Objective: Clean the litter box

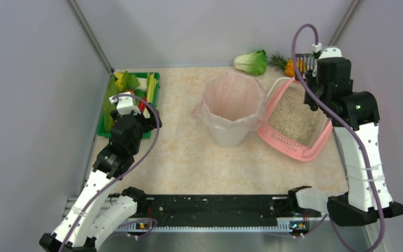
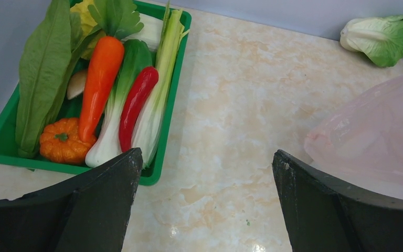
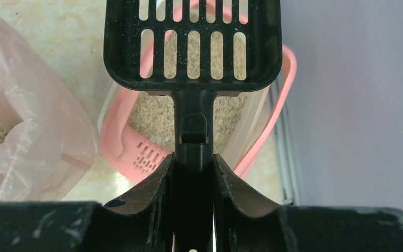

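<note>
The pink litter box (image 1: 315, 148) with beige granules sits at the right of the table, its slotted strip nearest the arms; it also shows in the right wrist view (image 3: 126, 149). My right gripper (image 1: 310, 90) hangs over the box's far end, shut on the handle of a black slotted scoop (image 3: 191, 44). In the right wrist view the gripper (image 3: 193, 157) clamps the handle, and the scoop's slotted blade looks empty above the granules. My left gripper (image 1: 136, 111) is open and empty beside the green tray; in the left wrist view (image 2: 205, 160) bare table lies between its fingers.
A white bin with pink liner (image 1: 233, 107) stands just left of the litter box, also seen in the right wrist view (image 3: 29, 105). A green vegetable tray (image 1: 155, 79) sits at the far left. A cabbage (image 1: 252, 62) and pineapple (image 1: 288, 65) lie by the back wall.
</note>
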`<state>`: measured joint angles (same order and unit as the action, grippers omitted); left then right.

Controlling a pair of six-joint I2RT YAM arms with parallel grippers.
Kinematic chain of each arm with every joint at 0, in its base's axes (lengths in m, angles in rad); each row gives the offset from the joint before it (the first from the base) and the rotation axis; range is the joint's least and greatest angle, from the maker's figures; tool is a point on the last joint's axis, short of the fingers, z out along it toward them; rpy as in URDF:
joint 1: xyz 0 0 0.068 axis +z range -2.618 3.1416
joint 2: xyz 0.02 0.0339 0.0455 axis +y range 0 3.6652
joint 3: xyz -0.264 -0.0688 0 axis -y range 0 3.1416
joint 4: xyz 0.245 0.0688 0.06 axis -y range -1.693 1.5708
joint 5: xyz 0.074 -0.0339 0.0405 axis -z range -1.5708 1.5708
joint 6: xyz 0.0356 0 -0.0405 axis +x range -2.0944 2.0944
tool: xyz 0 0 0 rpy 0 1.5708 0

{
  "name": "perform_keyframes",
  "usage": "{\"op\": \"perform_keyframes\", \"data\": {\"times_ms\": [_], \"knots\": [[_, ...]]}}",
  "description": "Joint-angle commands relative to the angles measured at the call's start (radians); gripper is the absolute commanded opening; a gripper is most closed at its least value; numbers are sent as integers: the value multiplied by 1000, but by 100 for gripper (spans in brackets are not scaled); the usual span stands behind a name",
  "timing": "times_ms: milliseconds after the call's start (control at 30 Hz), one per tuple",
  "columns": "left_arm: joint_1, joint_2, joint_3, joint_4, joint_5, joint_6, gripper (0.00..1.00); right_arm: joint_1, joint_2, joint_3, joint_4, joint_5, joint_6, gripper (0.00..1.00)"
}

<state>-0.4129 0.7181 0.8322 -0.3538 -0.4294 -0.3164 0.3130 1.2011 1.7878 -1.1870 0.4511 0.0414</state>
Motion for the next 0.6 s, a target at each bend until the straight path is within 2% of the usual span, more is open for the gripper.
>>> {"op": "perform_keyframes", "data": {"times_ms": [0,300,467,567], "knots": [[1,-6,12,18,11,-15,99,-167,22,-2,-72,-215,204,0],[2,-28,-9,15,0,-8,99,-494,141,-93,-160,-583,420,0],[2,-40,-17,14,-24,14,99,-537,193,-178,-143,-664,487,0],[2,-44,-19,16,-35,22,99,-539,214,-190,-128,-638,534,0]]}}
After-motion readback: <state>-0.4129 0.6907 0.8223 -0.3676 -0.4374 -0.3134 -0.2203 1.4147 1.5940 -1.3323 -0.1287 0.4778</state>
